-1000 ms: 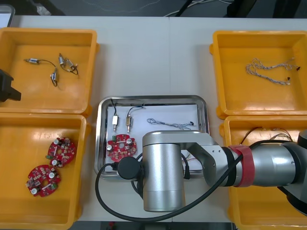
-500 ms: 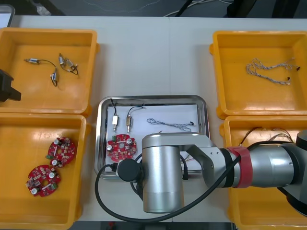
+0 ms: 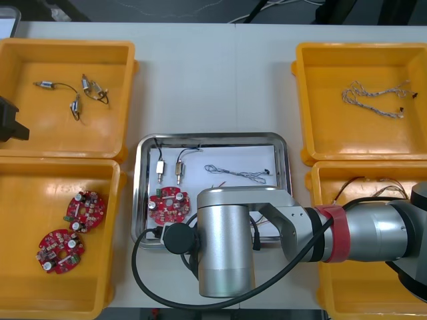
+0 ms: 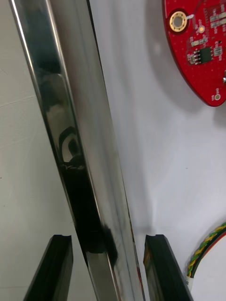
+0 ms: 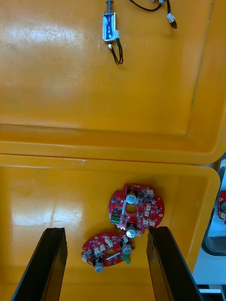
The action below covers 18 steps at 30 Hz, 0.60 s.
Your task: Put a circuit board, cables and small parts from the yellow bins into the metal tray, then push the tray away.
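My right pincer, fingers apart, straddles the near rim of the metal tray (circuit board and red-and-yellow cable lie inside it); my left pincer, also apart, hovers over the yellow bins.

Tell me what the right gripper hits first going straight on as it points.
Probably the rim of the metal tray, lying between the fingers of the open right gripper; one finger would reach the table, the other the tray's floor.

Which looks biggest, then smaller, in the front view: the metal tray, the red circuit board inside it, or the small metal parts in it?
1. metal tray
2. circuit board
3. small metal parts, the two looking about alike
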Each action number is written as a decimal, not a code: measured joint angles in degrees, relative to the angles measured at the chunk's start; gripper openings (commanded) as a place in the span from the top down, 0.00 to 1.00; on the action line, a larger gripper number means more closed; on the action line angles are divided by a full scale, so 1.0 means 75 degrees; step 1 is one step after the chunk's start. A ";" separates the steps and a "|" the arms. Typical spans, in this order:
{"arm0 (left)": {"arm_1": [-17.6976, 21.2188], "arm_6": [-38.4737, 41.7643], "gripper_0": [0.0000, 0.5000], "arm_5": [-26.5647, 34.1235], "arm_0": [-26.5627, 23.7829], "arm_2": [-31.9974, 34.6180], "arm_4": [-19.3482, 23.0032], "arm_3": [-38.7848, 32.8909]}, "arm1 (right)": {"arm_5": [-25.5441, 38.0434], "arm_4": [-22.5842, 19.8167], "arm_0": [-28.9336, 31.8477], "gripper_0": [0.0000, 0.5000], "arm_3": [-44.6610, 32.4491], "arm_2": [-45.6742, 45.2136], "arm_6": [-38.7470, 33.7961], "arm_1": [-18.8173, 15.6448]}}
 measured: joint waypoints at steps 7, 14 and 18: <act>0.0000 -0.0001 0.00 0.0000 0.0000 0.0000 0.0000 0.0000 | -0.0062 0.0083 0.0001 0.82 0.0000 0.0004 0.0127 0.0012; 0.0000 -0.0002 0.00 0.0000 0.0000 0.0000 0.0000 0.0000 | -0.0066 0.0089 -0.0038 0.91 -0.0001 0.0004 0.0356 0.0006; 0.0000 -0.0004 0.00 0.0000 0.0000 0.0000 0.0000 0.0000 | -0.0131 0.0089 -0.0173 0.93 -0.0004 0.0004 0.0356 -0.0038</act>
